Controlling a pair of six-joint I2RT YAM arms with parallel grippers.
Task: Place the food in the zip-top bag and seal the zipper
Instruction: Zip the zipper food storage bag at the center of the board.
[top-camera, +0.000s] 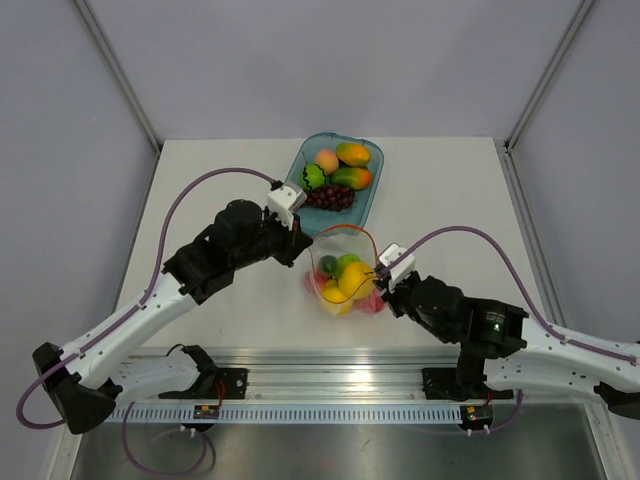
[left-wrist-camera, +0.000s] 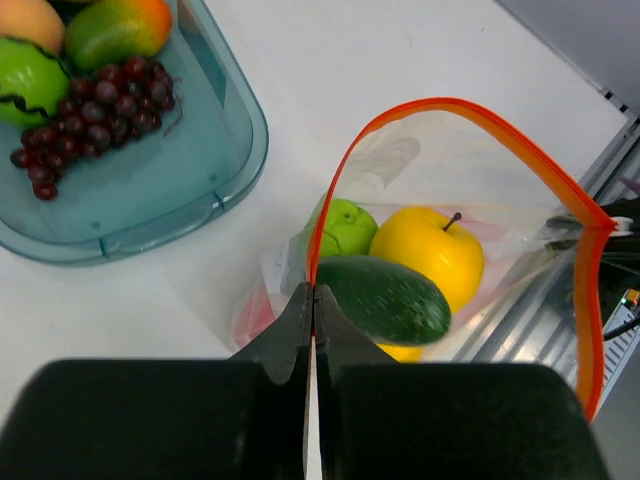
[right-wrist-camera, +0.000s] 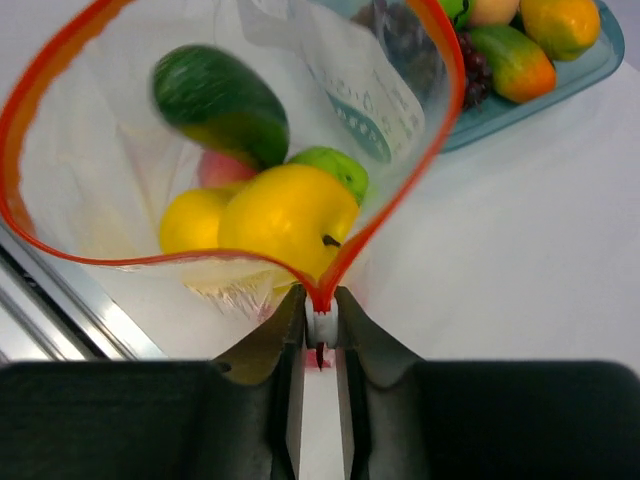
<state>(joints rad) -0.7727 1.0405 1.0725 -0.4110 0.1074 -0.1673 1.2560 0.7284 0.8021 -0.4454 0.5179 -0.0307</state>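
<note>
The left gripper (left-wrist-camera: 313, 300) is pressed fully together on one end of the zipper (left-wrist-camera: 470, 112), with the red-orange strip pinched between its tips. The right gripper (right-wrist-camera: 320, 312) clamps the opposite end. Its fingers are nearly closed on a small white slider (right-wrist-camera: 321, 326) where the strip comes to a point.

Between the two grips the zipper gapes in a wide loop, so the bag (left-wrist-camera: 440, 165) stands open at the mouth. The food (top-camera: 345, 280) lies inside it: a yellow fruit (left-wrist-camera: 428, 250), a dark green one (left-wrist-camera: 385, 298) against it, a light green one (left-wrist-camera: 345, 225) behind, and a pinkish piece (left-wrist-camera: 255, 322) low down.

The bag hangs above the table (top-camera: 220, 180) between the arms, close to the blue tray (left-wrist-camera: 225, 170), which holds grapes (left-wrist-camera: 95, 115) and mangoes (top-camera: 352, 153).
</note>
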